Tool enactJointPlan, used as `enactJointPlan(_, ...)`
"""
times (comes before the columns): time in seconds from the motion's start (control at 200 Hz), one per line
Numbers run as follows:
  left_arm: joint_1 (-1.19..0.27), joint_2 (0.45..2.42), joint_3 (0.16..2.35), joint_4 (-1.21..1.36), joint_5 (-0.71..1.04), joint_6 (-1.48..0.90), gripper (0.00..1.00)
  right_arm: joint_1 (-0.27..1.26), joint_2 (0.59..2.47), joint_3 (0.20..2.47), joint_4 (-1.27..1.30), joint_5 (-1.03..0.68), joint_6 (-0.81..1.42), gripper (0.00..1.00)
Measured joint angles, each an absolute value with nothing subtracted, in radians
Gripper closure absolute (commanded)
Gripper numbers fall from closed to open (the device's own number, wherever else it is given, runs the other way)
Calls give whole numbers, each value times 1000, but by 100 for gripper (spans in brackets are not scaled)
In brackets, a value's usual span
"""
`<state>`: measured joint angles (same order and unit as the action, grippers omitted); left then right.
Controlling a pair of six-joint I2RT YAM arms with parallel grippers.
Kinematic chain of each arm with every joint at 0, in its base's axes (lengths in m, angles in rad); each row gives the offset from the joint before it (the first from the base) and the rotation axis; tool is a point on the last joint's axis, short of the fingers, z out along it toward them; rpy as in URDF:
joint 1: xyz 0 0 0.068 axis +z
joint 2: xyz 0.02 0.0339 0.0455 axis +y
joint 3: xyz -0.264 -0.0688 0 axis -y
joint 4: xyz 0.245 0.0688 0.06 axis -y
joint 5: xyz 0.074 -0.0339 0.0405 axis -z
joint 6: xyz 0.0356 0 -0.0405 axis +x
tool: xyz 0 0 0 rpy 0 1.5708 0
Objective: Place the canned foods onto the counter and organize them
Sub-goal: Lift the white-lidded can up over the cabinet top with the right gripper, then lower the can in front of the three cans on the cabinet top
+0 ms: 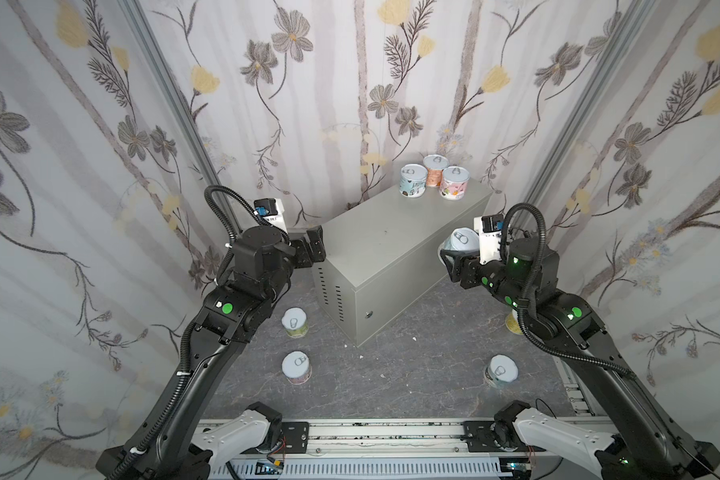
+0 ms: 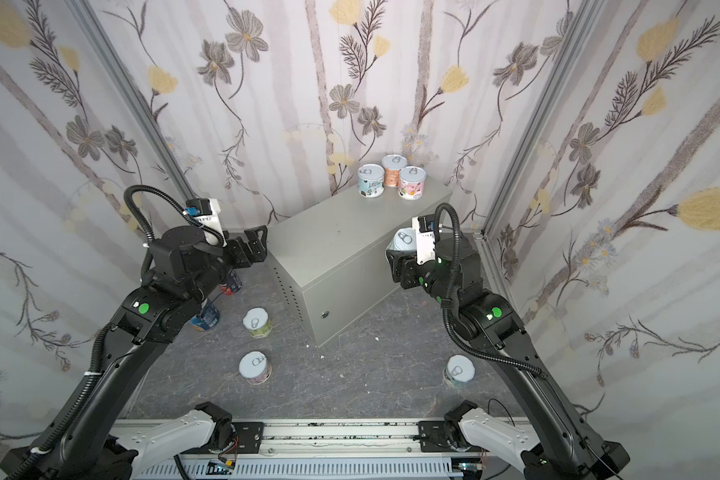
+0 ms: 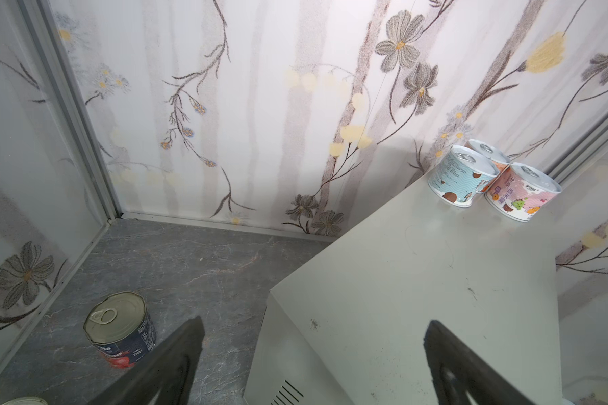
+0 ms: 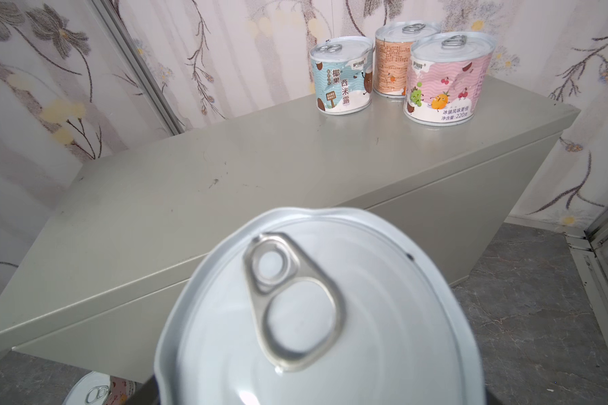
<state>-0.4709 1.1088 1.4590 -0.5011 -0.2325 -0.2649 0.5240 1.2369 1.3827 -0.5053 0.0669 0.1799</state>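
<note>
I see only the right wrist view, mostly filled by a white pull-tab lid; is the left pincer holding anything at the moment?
Observer: No, the left pincer is open and empty, near the vented end of the grey-beige metal cabinet.
Operator: Thank you. How many cans are down on the floor?
Observer: Apart from the held white-lidded can in the right pincer, three short white-lidded cans stand on the dark marbled floor in plain view; a fourth shows partly under the right arm.
Operator: Are the taller cans down there too?
Observer: Yes, the navy-red metal-lidded can and the blue one sit under the left arm.
</note>
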Motion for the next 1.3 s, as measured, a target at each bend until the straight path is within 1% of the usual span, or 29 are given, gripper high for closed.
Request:
enactJointPlan(0.28, -474, 1209, 1486, -458, -216, -265, 0, 448, 1445, 1599, -535, -5, 148, 44)
enactJointPlan(0.49, -475, 1273, 1504, -406, -214, -264, 0, 424, 1663, 1852, -616, -35, 119, 44)
enactJointPlan(0.655, -480, 1296, 1494, -381, -214, -262, 0, 394, 1839, 2070, -714, -9, 114, 44)
enactJointPlan(0.814, -488, 1292, 1457, -359, -216, -262, 0, 392, 1944, 2234, -787, 27, 105, 44)
enactJointPlan(0.924, -490, 1275, 1434, -347, -224, -262, 0, 391, 1979, 2273, -813, 40, 103, 44)
enactJointPlan(1.299, -496, 1236, 1398, -326, -239, -262, 0, 389, 2035, 2291, -842, 112, 88, 42)
